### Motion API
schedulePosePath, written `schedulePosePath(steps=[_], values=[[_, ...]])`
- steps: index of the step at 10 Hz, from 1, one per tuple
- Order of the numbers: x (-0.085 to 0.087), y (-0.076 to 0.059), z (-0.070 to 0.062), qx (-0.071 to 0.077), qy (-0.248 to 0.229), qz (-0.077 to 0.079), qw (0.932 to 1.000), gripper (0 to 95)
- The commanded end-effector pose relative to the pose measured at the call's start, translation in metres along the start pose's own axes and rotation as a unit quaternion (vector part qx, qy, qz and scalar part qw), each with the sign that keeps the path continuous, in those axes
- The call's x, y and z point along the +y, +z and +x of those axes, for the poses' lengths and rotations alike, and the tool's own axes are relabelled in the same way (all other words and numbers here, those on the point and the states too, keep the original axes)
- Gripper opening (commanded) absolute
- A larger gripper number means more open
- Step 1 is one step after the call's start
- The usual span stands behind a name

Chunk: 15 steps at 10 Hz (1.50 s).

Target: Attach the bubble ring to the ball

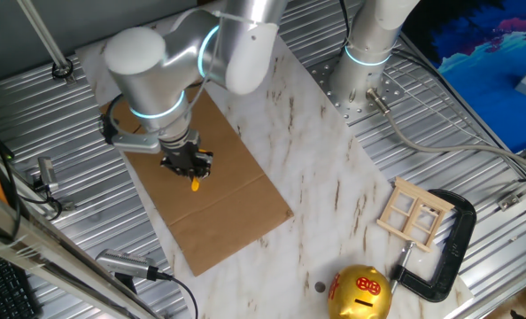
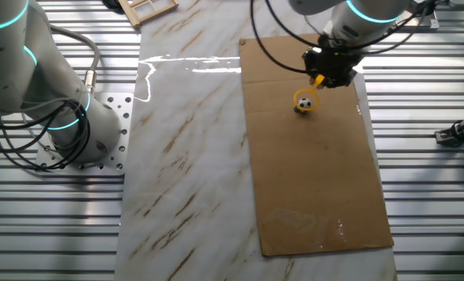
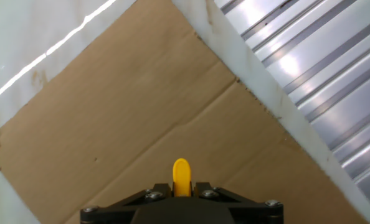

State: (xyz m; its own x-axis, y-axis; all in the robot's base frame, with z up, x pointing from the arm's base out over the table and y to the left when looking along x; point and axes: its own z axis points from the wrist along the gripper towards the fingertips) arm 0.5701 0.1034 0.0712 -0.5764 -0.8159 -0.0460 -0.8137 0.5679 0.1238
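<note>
The bubble ring (image 2: 306, 98) is a small yellow wand. Its loop is held above the ball (image 2: 304, 104), a tiny white ball with black patches, on the brown cardboard sheet (image 2: 310, 179). My gripper (image 2: 323, 76) is shut on the ring's handle well above the cardboard. In the hand view the yellow handle end (image 3: 181, 177) sticks out between the closed jaws; the loop and ball are hidden there. In the one fixed view only a yellow tip (image 1: 194, 185) shows under the gripper (image 1: 189, 166), and the ball is hidden.
A gold round piggy bank (image 1: 360, 294) with red marks stands at the marble table's near edge. A small wooden frame (image 1: 413, 214) and a black clamp (image 1: 444, 248) lie to its right. Ribbed metal surrounds the marble top (image 2: 185, 156).
</note>
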Motion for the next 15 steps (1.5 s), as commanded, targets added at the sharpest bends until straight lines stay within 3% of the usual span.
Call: schedulePosePath(steps=[1, 3, 6, 15], values=[[-0.001, 0.005, -0.002, -0.007, 0.003, 0.004, 1.0, 0.0], [-0.003, 0.013, -0.006, -0.013, 0.003, 0.007, 0.9999, 0.0], [-0.005, 0.022, -0.002, -0.02, 0.002, 0.012, 0.9997, 0.0], [0.003, 0.033, 0.003, -0.026, 0.003, 0.021, 0.9994, 0.0]])
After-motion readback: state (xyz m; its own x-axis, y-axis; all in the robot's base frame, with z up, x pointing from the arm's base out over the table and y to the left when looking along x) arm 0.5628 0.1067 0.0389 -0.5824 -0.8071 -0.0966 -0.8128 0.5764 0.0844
